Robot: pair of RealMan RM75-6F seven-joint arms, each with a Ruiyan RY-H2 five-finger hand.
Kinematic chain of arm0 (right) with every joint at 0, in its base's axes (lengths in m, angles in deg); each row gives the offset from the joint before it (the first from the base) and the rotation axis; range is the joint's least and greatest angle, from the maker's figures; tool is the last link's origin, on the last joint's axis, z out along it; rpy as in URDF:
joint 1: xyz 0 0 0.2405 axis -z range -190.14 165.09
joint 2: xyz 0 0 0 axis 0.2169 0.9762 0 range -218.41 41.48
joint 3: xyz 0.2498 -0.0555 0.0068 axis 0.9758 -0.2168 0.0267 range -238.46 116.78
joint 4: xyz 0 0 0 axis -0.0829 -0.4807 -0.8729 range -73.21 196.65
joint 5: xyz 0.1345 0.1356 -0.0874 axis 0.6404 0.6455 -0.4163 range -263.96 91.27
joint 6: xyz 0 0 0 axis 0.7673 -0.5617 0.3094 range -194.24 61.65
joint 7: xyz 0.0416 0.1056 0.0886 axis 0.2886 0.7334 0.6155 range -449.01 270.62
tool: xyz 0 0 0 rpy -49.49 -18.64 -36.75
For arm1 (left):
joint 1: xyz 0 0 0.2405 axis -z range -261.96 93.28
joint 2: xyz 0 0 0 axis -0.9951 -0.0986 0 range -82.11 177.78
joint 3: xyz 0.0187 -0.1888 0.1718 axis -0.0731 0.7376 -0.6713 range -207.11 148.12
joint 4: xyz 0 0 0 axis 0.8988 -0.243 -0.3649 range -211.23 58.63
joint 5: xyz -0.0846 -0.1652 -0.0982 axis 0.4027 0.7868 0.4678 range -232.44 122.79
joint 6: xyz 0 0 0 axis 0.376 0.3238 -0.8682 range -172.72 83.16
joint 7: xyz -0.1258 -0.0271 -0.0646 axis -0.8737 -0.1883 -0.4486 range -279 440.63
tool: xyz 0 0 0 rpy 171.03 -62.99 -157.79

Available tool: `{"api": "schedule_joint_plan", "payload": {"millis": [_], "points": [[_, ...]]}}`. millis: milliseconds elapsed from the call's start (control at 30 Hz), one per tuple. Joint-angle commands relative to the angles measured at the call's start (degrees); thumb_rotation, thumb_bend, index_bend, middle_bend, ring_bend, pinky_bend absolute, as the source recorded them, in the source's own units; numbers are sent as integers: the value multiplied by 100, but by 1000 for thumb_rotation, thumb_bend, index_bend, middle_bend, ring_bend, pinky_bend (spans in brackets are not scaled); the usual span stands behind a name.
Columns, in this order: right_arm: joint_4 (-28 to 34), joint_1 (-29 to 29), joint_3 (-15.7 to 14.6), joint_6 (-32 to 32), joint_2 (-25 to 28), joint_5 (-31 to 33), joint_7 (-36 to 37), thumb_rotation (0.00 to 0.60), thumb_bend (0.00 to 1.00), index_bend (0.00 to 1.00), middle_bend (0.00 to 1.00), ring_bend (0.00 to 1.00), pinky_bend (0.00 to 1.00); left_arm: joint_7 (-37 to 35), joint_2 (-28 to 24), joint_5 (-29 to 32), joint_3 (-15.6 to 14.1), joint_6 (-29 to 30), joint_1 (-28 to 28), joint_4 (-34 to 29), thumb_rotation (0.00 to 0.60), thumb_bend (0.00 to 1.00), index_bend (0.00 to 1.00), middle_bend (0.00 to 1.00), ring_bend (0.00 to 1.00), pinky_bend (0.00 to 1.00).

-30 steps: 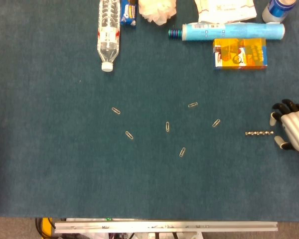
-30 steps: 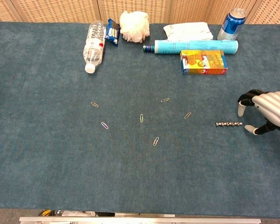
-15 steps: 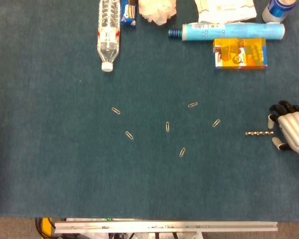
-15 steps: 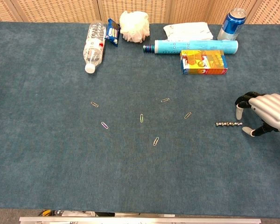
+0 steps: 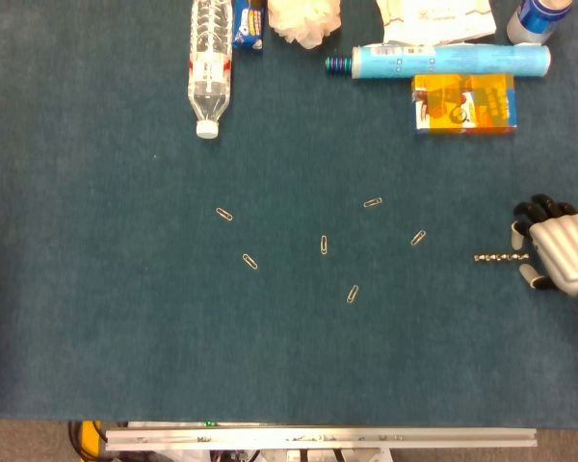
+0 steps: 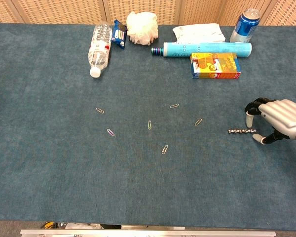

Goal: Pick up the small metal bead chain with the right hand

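The small metal bead chain (image 5: pixel 495 258) (image 6: pixel 241 131) lies straight on the blue cloth at the right side. My right hand (image 5: pixel 555 250) (image 6: pixel 275 120) hovers just right of it, fingers apart and curved around the chain's right end. The thumb tip (image 6: pixel 257 138) sits below that end and a fingertip (image 6: pixel 247 118) above it. Nothing is gripped. Of my left hand only a fingertip appears, at the head view's left edge.
Several paper clips (image 5: pixel 324 244) lie scattered mid-table, the nearest (image 5: pixel 418 238) left of the chain. Along the far edge lie a water bottle (image 5: pixel 209 63), a blue tube (image 5: pixel 443 62), an orange box (image 5: pixel 462 104), a can (image 6: pixel 245 24) and a white puff (image 6: pixel 141 26).
My right hand has slid left toward the bead chain, its fingertips now bracketing the chain's right end. The chain has not moved.
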State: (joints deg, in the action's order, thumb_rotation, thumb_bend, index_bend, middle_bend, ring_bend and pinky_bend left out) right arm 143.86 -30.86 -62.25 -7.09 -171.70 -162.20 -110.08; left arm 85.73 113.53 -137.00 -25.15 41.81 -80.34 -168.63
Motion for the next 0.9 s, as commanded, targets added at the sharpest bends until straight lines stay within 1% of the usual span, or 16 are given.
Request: {"api": "schedule_joint_plan", "payload": {"millis": [33, 133, 900], "points": [[0, -6, -3, -3, -3, 7, -8, 600, 276, 490, 249, 131, 248, -14, -4, -3, -1, 7, -5, 2, 600, 0, 220, 157, 224, 286], [-3, -11, -7, -6, -6, 22, -20, 600, 290, 490, 249, 131, 248, -27, -7, -6, -1, 12, -8, 3, 600, 0, 220, 157, 224, 286], [-51, -61, -44, -61, -55, 75, -18, 600, 290, 496, 248, 131, 248, -15, -11, -5, 2, 10, -8, -5, 600, 0, 220, 157, 224, 286]]}}
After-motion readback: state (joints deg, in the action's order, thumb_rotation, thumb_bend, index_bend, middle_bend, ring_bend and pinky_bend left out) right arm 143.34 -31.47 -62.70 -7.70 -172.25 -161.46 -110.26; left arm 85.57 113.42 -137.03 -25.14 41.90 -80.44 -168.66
